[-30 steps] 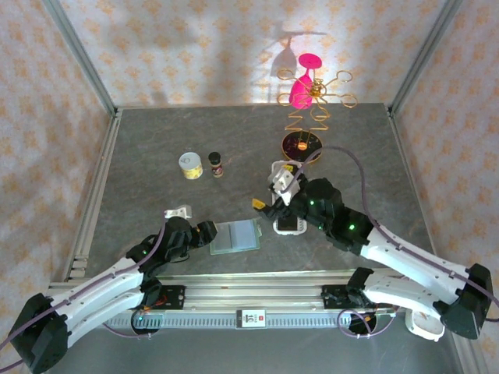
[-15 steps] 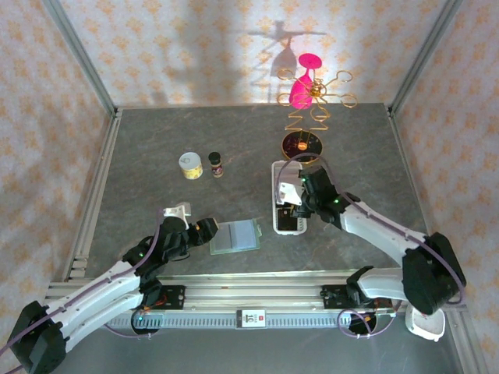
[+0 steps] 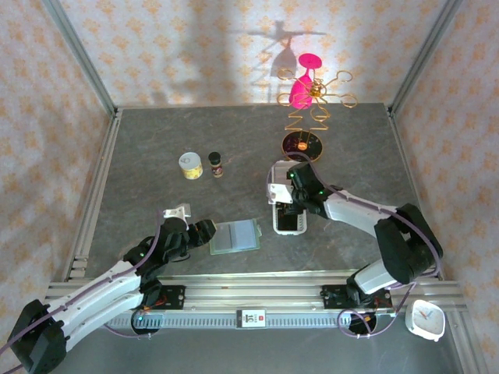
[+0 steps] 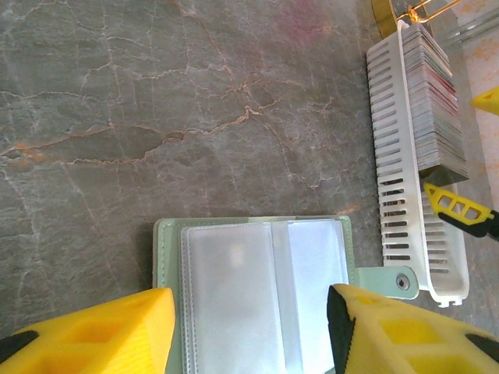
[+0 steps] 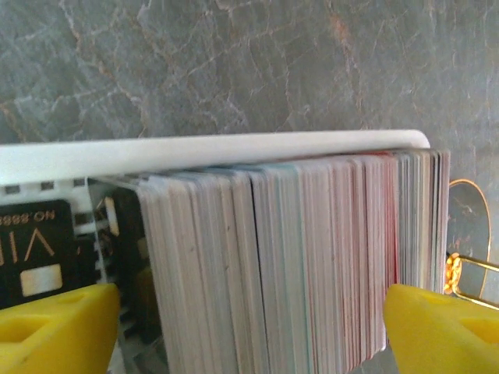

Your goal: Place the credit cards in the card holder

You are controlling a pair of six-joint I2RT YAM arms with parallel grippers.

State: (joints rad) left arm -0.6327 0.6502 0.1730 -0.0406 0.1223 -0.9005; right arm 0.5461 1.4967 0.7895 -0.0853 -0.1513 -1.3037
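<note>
Sage-green card holder (image 4: 257,288) (greyish inside)

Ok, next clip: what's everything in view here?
credit cards: dense stack, pale edges, upright in tray
tray: one, white, slotted, right of centre
card holder: one, sage green, lying open, left of tray
tin: one, white and yellow, left of centre
jar: one, dark, beside tin
stand: one, gold wire, back of table
glass: one, pink, on stand
clock: one, white, near right corner
table: one, grey marbled
left gripper: yellow fingers, open over card holder
right gripper: yellow fingers, open astride cards
</note>
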